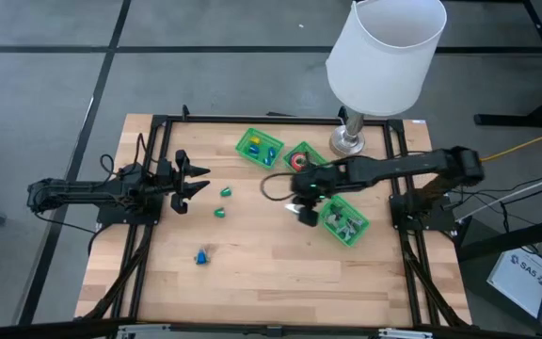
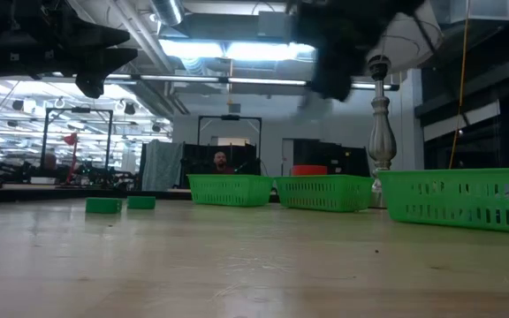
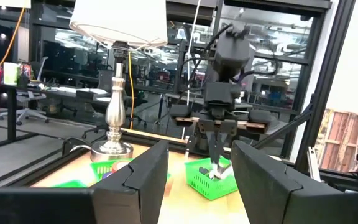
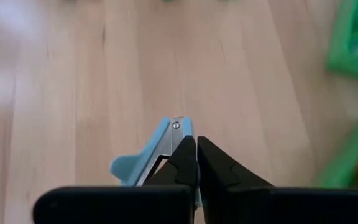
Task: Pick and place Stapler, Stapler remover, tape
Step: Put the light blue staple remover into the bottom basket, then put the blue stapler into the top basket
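Observation:
My right gripper (image 4: 196, 148) is shut on a light-blue staple remover (image 4: 157, 152) and hangs above the wood table between the green trays, at mid-table (image 1: 305, 213). Two small green tape rolls (image 1: 225, 192) (image 1: 220, 213) lie flat on the table, left of it. A small blue object (image 1: 200, 256) lies nearer the front edge; whether it is the stapler I cannot tell. My left gripper (image 1: 194, 181) waits open at the table's left, raised and pointing level (image 3: 199, 180). My right gripper pinches the staple remover between its two fingertips (image 4: 185, 155), just behind the riveted hinge end (image 4: 176, 126), which sticks out past the tips. The fingers slant down from the table's right side. The remover is lifted clear of the table.
Three green trays stand on the table: one at the back (image 1: 260, 148) with blue and yellow items, one beside it (image 1: 301, 157) with a red roll, one at the right (image 1: 343, 219) with pale items. A lamp (image 1: 384, 56) stands at the back right.

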{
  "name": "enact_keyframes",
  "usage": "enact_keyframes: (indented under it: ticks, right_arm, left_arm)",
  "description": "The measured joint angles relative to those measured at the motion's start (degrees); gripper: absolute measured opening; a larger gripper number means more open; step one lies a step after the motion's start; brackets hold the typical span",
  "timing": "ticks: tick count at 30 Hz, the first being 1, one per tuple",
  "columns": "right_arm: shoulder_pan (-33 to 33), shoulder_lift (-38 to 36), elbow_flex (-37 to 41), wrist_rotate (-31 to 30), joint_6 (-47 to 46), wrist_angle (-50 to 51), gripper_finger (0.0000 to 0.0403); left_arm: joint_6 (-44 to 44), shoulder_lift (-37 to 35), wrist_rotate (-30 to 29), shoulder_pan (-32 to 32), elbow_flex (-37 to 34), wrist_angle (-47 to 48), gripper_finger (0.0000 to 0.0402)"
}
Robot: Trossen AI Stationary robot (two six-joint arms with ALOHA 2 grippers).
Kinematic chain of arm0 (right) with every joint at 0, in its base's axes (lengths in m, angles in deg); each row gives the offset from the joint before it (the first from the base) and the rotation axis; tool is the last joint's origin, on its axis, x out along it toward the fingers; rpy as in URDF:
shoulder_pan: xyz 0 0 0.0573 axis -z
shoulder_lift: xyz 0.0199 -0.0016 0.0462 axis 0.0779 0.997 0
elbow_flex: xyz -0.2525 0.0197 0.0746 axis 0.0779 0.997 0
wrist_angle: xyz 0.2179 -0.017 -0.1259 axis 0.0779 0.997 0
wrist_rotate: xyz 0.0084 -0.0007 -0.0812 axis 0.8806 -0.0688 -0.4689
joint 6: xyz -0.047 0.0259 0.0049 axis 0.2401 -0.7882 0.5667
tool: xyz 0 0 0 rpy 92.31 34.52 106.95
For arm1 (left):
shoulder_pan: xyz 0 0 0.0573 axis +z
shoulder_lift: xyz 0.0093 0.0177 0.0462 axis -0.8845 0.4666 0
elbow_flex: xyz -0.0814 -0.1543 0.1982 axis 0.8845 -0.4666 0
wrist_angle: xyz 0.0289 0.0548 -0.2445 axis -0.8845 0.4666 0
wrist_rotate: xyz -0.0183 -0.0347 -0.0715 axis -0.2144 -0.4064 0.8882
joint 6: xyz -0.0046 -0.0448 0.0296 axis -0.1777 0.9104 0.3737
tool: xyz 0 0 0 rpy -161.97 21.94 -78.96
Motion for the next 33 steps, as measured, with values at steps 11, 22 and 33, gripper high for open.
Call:
enact_keyframes:
  ticks: [11,22,33]
  right_arm:
    - [0.0,-23.6,23.2,6.2,0.0,0.3,0.0008]
    - [0.0,-35.3,35.0,13.5,4.4,2.1,0.0014]
    - [0.0,-38.7,36.7,15.4,4.7,-0.5,0.0085]
  left_arm:
    - [0.0,0.0,0.0,0.0,0.0,0.0,0.0173]
    - [0.0,0.0,0.0,0.0,0.0,0.0,0.0173]
    - [0.0,0.0,0.0,0.0,0.0,0.0,0.0173]
